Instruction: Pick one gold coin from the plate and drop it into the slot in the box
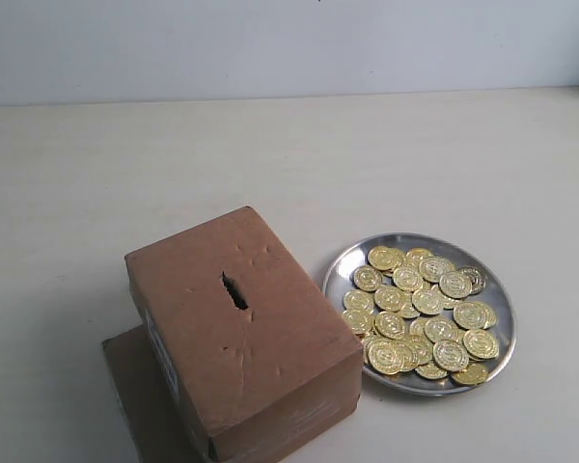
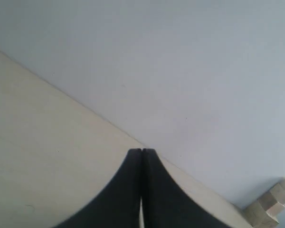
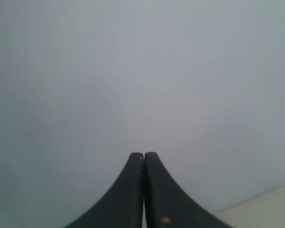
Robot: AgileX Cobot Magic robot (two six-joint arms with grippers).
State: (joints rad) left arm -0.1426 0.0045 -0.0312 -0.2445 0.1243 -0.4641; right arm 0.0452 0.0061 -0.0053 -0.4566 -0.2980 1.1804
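1. A pale, off-white table (image 1: 125,164) fills most of the exterior view, with a plain light wall (image 1: 289,43) behind it.
2. A brown cardboard box (image 1: 270,347) stands at the near left of the table, turned at an angle. Its faces are creased and dented.
3. A flat brown cardboard sheet (image 1: 135,381) lies under the box and sticks out at its left side.
4. A round, shiny silver plate (image 1: 352,253) with a shallow rim sits on the table just right of the box, very close to it. Whether they touch cannot be told.
5. The left gripper (image 2: 142,151) shows only in its wrist view. Its two dark fingers are pressed together with nothing between them, above the bare table edge and wall. A pale stepped wooden object (image 2: 270,204) sits at the corner of that view.
6. The right gripper (image 3: 144,154) shows only in its wrist view. Its fingers are likewise pressed together and empty, facing the plain wall.
7. The gold coins (image 1: 420,311), small and embossed, lie heaped and overlapping inside the plate, covering most of it.
8. The box slot (image 1: 234,291) is a short, dark, ragged slit in the middle of the box's top.
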